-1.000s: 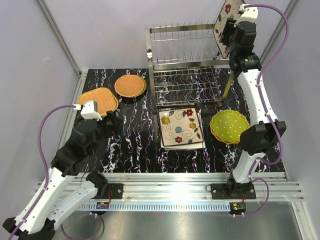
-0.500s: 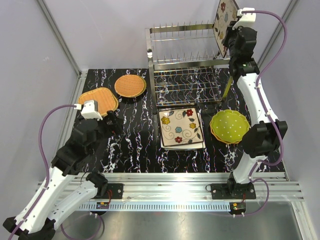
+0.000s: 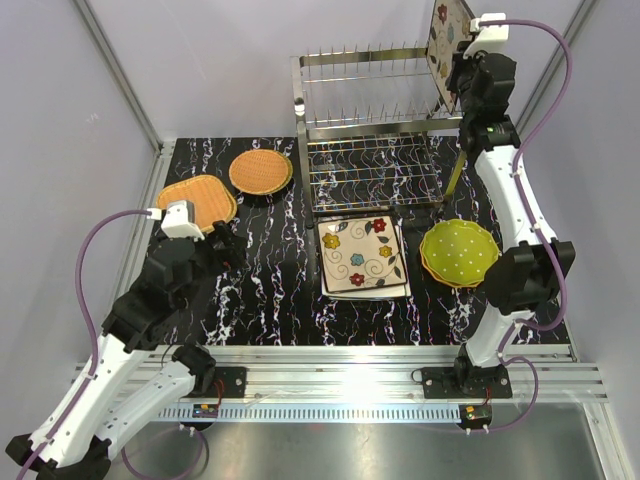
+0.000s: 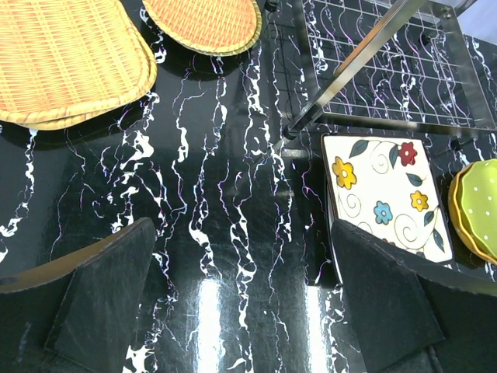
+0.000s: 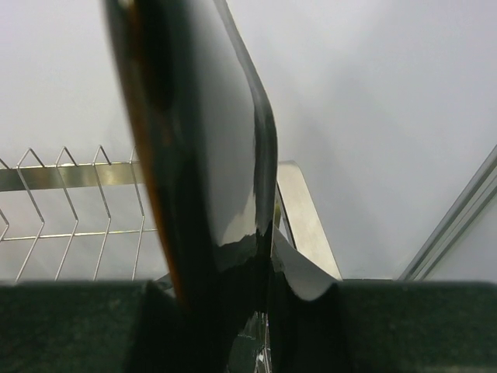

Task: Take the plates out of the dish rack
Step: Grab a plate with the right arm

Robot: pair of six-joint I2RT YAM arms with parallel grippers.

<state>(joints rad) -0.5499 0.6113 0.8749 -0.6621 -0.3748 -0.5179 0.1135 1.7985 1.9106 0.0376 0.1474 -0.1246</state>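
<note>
My right gripper (image 3: 458,72) is shut on a flower-patterned square plate (image 3: 446,35), holding it on edge above the right end of the steel wire dish rack (image 3: 370,125). In the right wrist view the plate's glossy dark back (image 5: 210,155) fills the gap between my fingers, with the rack's prongs (image 5: 70,202) behind. The rack's top prongs look empty. Another flower-patterned plate (image 3: 360,255) lies flat in front of the rack, and shows in the left wrist view (image 4: 384,198). My left gripper (image 4: 248,311) is open and empty above the table at the left (image 3: 225,245).
A squarish orange woven plate (image 3: 196,201) and a round woven one (image 3: 261,171) lie at the back left. Lime-green dotted plates (image 3: 459,252) are stacked right of the flowered plate. Grey walls and aluminium posts enclose the black marbled table (image 3: 270,300).
My right gripper has closed on the flower-patterned plate above the rack's right end. The left arm has not moved.
</note>
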